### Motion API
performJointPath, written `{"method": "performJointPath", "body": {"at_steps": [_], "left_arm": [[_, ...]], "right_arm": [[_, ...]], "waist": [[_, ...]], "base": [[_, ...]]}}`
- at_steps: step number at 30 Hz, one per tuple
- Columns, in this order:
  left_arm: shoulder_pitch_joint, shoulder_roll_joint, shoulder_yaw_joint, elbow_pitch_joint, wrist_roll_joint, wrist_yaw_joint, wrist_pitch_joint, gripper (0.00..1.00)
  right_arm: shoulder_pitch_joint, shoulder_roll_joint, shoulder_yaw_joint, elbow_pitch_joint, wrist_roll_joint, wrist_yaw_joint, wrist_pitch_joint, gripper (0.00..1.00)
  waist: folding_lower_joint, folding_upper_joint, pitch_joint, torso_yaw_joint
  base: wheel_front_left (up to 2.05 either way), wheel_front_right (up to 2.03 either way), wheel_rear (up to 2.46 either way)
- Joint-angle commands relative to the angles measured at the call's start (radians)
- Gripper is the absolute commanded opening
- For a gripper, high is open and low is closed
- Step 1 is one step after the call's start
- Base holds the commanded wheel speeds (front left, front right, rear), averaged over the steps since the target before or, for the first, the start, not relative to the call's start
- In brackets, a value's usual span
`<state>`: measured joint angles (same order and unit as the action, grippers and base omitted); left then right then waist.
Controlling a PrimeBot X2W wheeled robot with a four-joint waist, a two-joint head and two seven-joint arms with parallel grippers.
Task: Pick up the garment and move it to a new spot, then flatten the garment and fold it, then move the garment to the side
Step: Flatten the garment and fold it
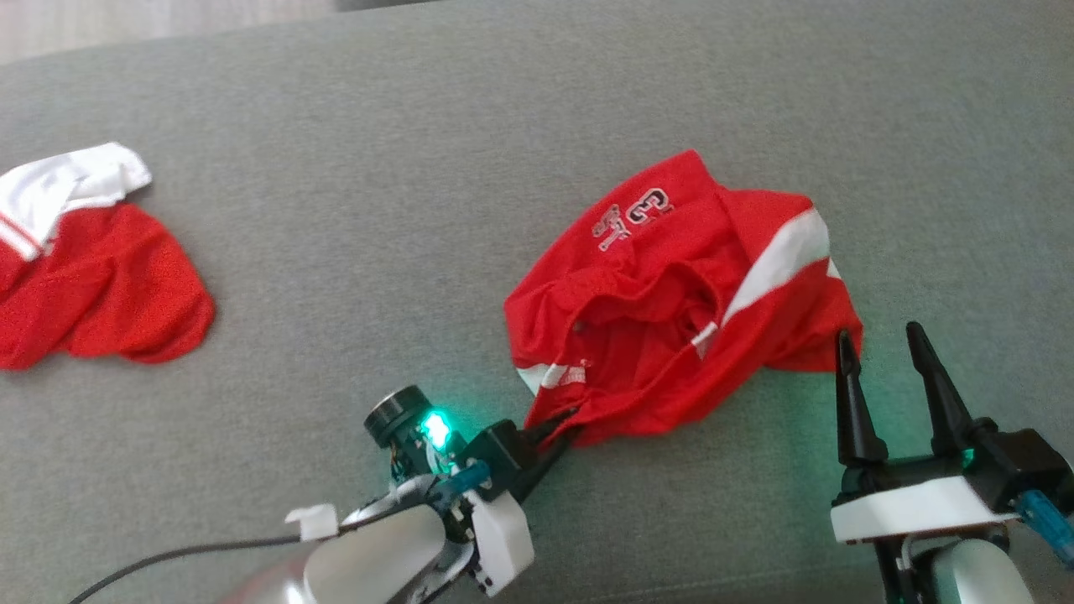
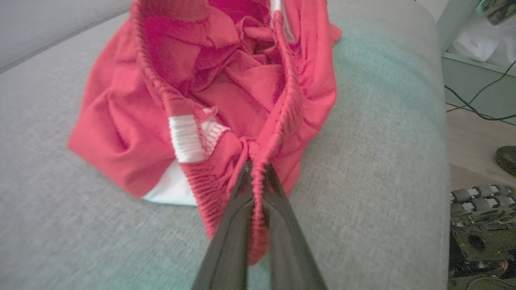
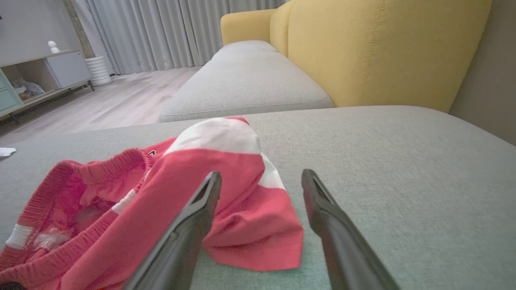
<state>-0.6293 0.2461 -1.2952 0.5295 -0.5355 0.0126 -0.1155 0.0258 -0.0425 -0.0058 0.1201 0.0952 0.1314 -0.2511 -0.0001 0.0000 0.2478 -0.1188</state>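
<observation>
Left gripper [image 1: 555, 429]: jaws pinching the red shorts [image 1: 663, 335] at the waistband [image 2: 288, 96].
Right gripper [image 1: 878, 334]: jaws spread, just beside the shorts.

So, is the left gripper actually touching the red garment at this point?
Touching. The left wrist view shows the left gripper shut on the red garment, with the garment's ribbed edge pinched between the closed jaws.

Tapered black fingers [image 2: 227, 237] on the left pincer [image 1: 564, 428]; white housing [image 1: 503, 537]; glowing green light [image 1: 436, 426]; blue fitting [image 1: 466, 480]; thin black cable [image 1: 168, 558]; right pincer [image 1: 878, 333] alike, with a silvery forearm [image 1: 973, 575].
</observation>
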Motion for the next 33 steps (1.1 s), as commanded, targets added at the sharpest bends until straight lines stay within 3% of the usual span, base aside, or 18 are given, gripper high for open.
{"method": "performJointPath", "body": {"at_steps": [1, 2, 3, 4, 7, 11, 15, 20, 29, 30, 31, 32, 33], "left_arm": [[-0.01, 0.025, 0.024, -0.054, -0.009, 0.014, 0.002, 0.0], [0.001, 0.029, 0.031, -0.08, -0.021, 0.016, -0.002, 0.0], [0.009, 0.028, 0.038, -0.108, -0.034, 0.019, -0.005, 0.96], [0.014, 0.024, 0.042, -0.134, -0.043, 0.02, -0.006, 1.0], [0.008, -0.012, 0.071, -0.224, -0.075, 0.033, -0.011, 1.0], [-0.02, -0.071, 0.109, -0.237, -0.1, 0.057, -0.018, 1.0], [-0.053, -0.127, 0.132, -0.153, -0.129, 0.082, 0.025, 1.0], [-0.095, -0.156, 0.149, -0.035, -0.138, 0.122, 0.064, 1.0], [-0.116, -0.179, 0.147, 0.06, -0.173, 0.079, 0.065, 1.0], [-0.118, -0.181, 0.146, 0.064, -0.175, 0.075, 0.059, 0.8], [-0.121, -0.183, 0.146, 0.066, -0.175, 0.073, 0.048, 0.27], [-0.124, -0.185, 0.147, 0.066, -0.177, 0.07, 0.035, 0.0], [-0.129, -0.187, 0.146, 0.064, -0.176, 0.064, 0.023, 0.0]], "right_arm": [[-0.006, -0.008, 0.018, -0.034, -0.005, -0.001, -0.011, 1.0], [-0.006, -0.008, 0.018, -0.035, -0.005, -0.001, -0.011, 1.0], [-0.006, -0.008, 0.018, -0.036, -0.005, -0.001, -0.011, 1.0], [-0.005, -0.008, 0.018, -0.036, -0.006, -0.001, -0.011, 1.0], [-0.006, -0.008, 0.024, -0.034, -0.01, -0.001, -0.011, 1.0], [-0.01, -0.008, 0.023, -0.028, -0.01, -0.001, -0.011, 1.0], [-0.019, -0.008, 0.037, -0.026, -0.004, -0.001, -0.011, 1.0], [-0.027, -0.008, 0.044, -0.027, 0.004, -0.001, -0.011, 1.0], [-0.031, -0.008, 0.048, -0.023, 0.025, -0.001, -0.011, 1.0], [-0.032, -0.008, 0.05, -0.022, 0.026, -0.001, -0.011, 1.0], [-0.033, -0.008, 0.051, -0.021, 0.026, -0.001, -0.011, 1.0], [-0.034, -0.008, 0.052, -0.021, 0.027, -0.001, -0.011, 1.0], [-0.034, -0.008, 0.053, -0.02, 0.028, -0.001, -0.011, 1.0]], "waist": [[0.0001, 0.0, -0.015, 0.022], [0.0001, 0.0, -0.015, 0.024], [0.0001, 0.0, -0.016, 0.025], [0.0001, 0.0, -0.016, 0.024], [0.0001, 0.0, -0.022, 0.008], [0.0001, 0.0, -0.018, -0.023], [0.0001, 0.0, -0.004, -0.065], [0.0001, 0.0, 0.014, -0.114], [0.0001, 0.0, 0.027, -0.154], [0.0001, 0.0, 0.027, -0.156], [0.0001, 0.0, 0.027, -0.159], [0.0001, 0.0, 0.026, -0.161], [0.0001, 0.0, 0.024, -0.163]], "base": [[0.0, 0.0, 0.0], [0.0, 0.0, 0.0], [0.0, 0.0, 0.0], [0.0, 0.0, 0.0], [0.0, 0.0, 0.0], [0.0, 0.0, 0.0], [0.0, 0.0, 0.0], [0.0, 0.0, 0.0], [0.0, 0.0, 0.0], [0.0, 0.0, 0.0], [0.0, 0.0, 0.0], [0.0, 0.0, 0.0], [0.0, 0.0, 0.0]]}}
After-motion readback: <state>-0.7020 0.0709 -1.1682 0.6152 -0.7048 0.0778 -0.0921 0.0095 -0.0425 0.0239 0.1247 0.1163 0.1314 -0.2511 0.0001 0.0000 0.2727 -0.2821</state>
